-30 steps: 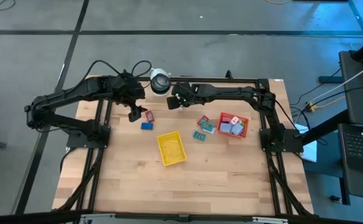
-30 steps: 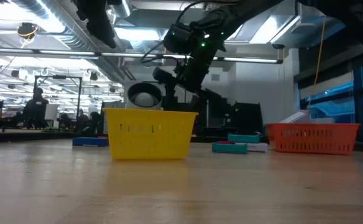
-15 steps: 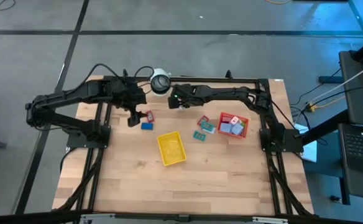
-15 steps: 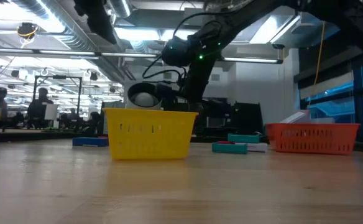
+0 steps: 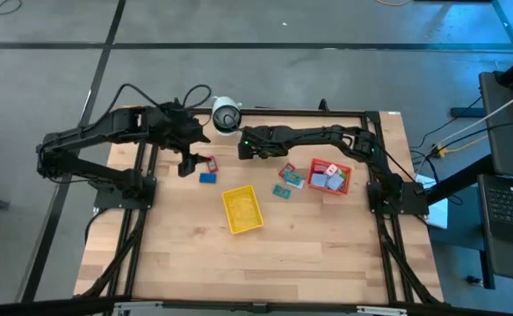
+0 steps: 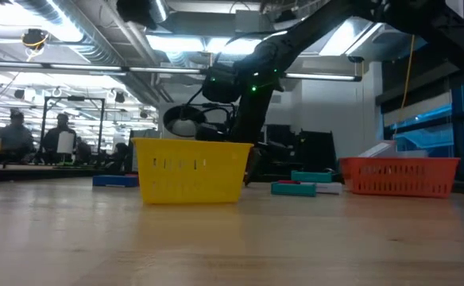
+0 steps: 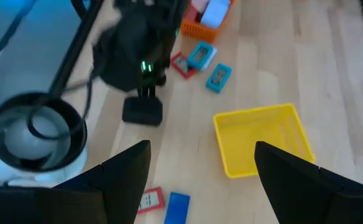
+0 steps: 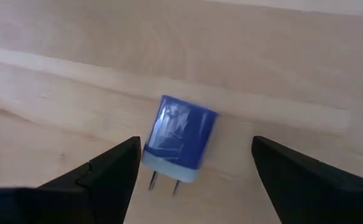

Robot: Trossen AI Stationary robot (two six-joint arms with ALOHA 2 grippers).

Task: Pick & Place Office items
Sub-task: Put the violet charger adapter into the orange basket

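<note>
The right end effector, fingers spread wide and empty, hovers over a small blue plastic plug block lying on the wooden bench. The left end effector, partly open and empty, hangs at about ten o'clock from the yellow rectangular plastic tray.

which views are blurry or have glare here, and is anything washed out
Right wrist view: the blue plug adapter is slightly smeared, with glare on its face. Left wrist view: soft throughout, the yellow tray fuzzy-edged. Low view: bright ceiling lights, arms in silhouette. High view: evenly lit.
</note>
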